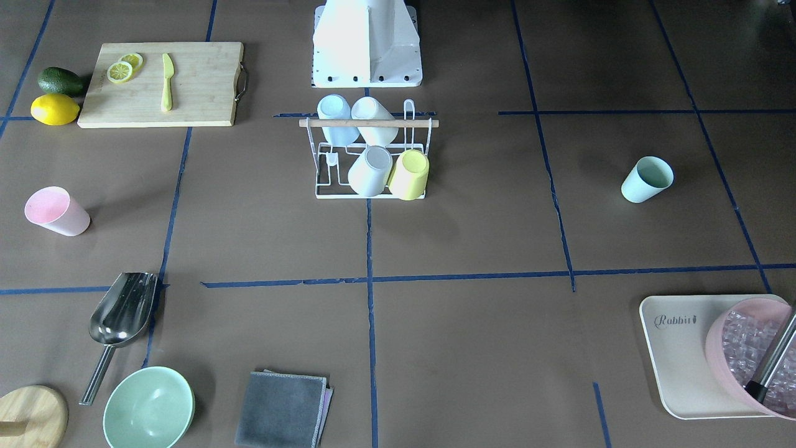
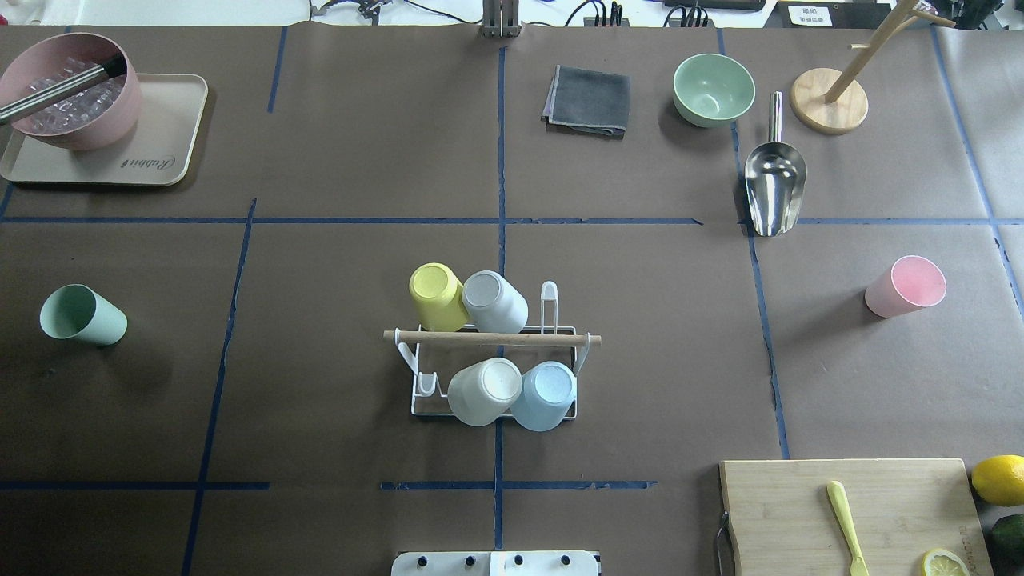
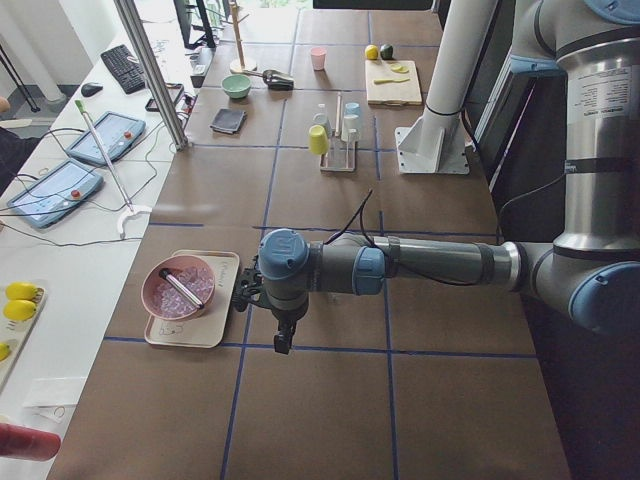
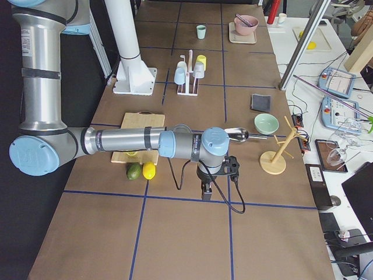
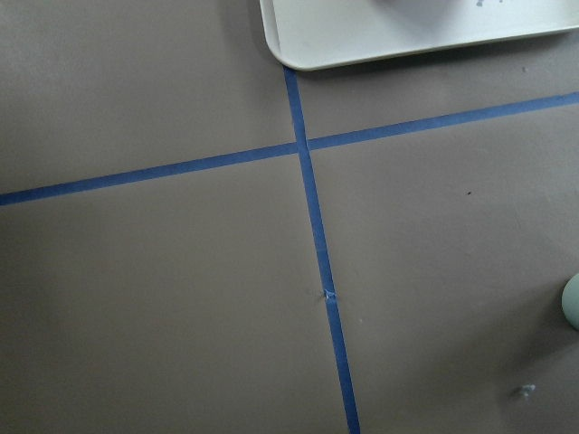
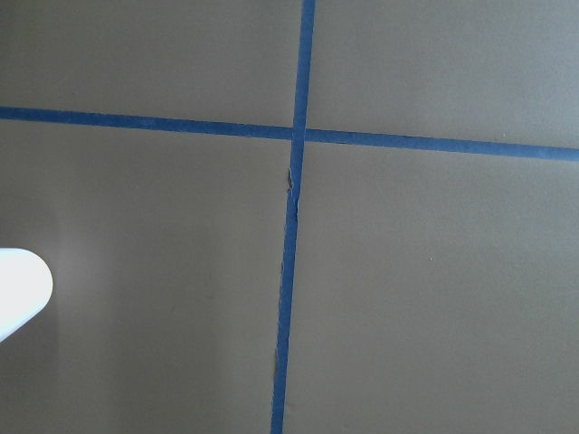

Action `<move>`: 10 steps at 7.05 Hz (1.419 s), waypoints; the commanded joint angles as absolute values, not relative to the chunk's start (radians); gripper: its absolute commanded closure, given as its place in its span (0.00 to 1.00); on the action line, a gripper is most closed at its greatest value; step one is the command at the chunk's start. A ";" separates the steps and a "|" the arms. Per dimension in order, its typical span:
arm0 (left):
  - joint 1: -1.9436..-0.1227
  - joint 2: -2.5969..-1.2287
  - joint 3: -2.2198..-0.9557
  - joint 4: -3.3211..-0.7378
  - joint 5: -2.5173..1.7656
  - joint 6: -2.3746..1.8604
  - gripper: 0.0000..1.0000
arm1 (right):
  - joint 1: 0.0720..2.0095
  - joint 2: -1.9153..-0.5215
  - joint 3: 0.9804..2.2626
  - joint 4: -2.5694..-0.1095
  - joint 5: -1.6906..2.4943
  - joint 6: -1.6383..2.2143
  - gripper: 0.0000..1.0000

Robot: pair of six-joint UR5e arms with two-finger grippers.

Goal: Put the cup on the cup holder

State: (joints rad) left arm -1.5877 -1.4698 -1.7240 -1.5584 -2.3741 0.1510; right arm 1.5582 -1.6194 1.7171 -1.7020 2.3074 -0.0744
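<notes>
The white wire cup holder (image 2: pixel 488 338) with a wooden rod stands at the table's middle, also in the front view (image 1: pixel 367 123). It holds a yellow cup (image 2: pixel 436 296), a grey cup (image 2: pixel 494 301), a white cup (image 2: pixel 485 390) and a blue cup (image 2: pixel 546 394). A loose green cup (image 2: pixel 84 316) stands upright at my left. A loose pink cup (image 2: pixel 906 286) stands at my right. My left gripper (image 3: pixel 283 340) hangs over the table near the tray. My right gripper (image 4: pixel 206 191) hangs over the table. I cannot tell whether either is open or shut.
A beige tray (image 2: pixel 160 164) holds a pink bowl (image 2: pixel 72 88) of ice. A grey cloth (image 2: pixel 588 100), green bowl (image 2: pixel 714 88), metal scoop (image 2: pixel 774 180) and wooden stand (image 2: pixel 828 100) lie far right. A cutting board (image 2: pixel 840 512), lemon (image 2: pixel 998 478) and avocado (image 2: pixel 1010 532) sit near right.
</notes>
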 commanded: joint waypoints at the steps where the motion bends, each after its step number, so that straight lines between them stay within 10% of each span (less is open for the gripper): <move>1: -1.588 -1.476 -1.745 -1.559 -2.375 0.146 0.00 | 1.557 -1.606 1.714 -1.704 2.306 -0.069 0.00; 5: -1.577 -1.488 -1.782 -1.562 -2.367 0.149 0.00 | 1.490 -1.447 1.654 -1.844 2.306 0.032 0.00; 10: -1.451 -1.525 -1.848 -1.462 -2.356 0.152 0.00 | 1.419 -1.083 1.281 -2.034 2.376 0.078 0.00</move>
